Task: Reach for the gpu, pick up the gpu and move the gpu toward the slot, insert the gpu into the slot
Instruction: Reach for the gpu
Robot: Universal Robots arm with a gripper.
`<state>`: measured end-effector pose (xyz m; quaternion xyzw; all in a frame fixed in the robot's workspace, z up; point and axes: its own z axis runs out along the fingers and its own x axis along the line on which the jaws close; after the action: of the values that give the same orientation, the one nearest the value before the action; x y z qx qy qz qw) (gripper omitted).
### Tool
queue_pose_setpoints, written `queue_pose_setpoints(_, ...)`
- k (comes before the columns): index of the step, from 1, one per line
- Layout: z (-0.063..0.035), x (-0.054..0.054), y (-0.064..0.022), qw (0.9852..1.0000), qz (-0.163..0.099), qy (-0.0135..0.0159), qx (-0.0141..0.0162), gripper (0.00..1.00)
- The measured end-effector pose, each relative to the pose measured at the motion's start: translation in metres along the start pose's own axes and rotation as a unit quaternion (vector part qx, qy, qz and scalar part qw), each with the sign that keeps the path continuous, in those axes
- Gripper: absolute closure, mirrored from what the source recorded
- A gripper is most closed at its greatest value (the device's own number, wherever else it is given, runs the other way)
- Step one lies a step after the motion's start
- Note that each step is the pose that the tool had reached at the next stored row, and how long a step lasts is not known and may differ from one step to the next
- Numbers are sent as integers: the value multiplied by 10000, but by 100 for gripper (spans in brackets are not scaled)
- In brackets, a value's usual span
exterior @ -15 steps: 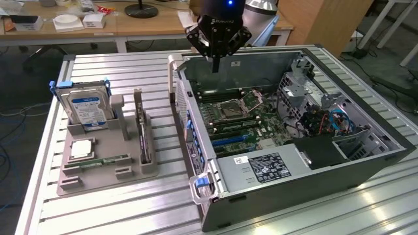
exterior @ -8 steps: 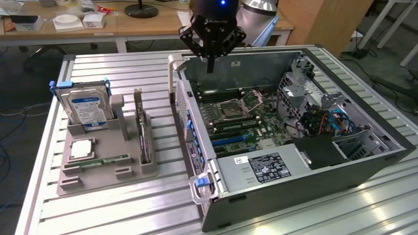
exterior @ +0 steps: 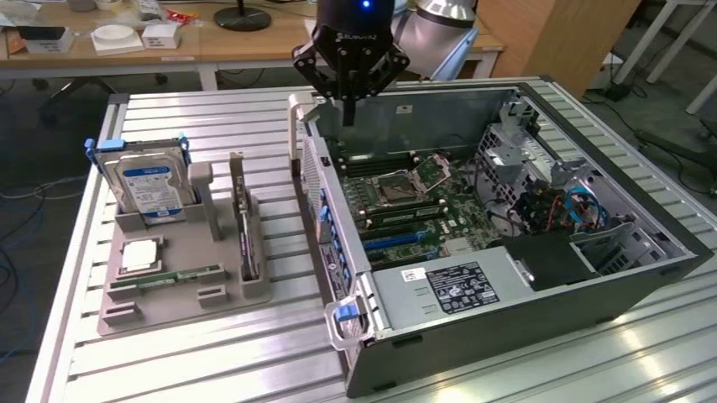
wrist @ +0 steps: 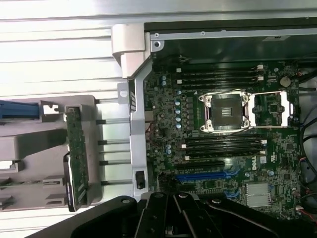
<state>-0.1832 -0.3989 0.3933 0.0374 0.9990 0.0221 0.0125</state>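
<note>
The gpu (exterior: 247,239) stands on edge in a grey holder (exterior: 180,306) on the table, at the exterior view's left of the open computer case (exterior: 505,323). In the wrist view the gpu (wrist: 77,158) appears edge-on beside the case wall. The blue slot (exterior: 395,241) lies on the motherboard inside the case, below the processor socket (exterior: 405,180); the wrist view has the slot (wrist: 200,175) close to my black fingers. My gripper (exterior: 348,113) hangs above the case's far corner, shut, with nothing in it, well apart from the gpu.
The holder also carries a silver hard drive (exterior: 151,180) with a blue label, a square chip (exterior: 140,256) and a green memory stick (exterior: 168,275). Cables and a power supply (exterior: 459,285) fill the case's near and right parts. Desks stand behind the slatted table.
</note>
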Motion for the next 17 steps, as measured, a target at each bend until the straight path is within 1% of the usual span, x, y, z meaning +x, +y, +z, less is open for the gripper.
queue_pose_setpoints(5,-2,88,-7,10000,0,0,0,90)
queue_pose_setpoints(17,-7,254,-19,10000,0,0,0,90)
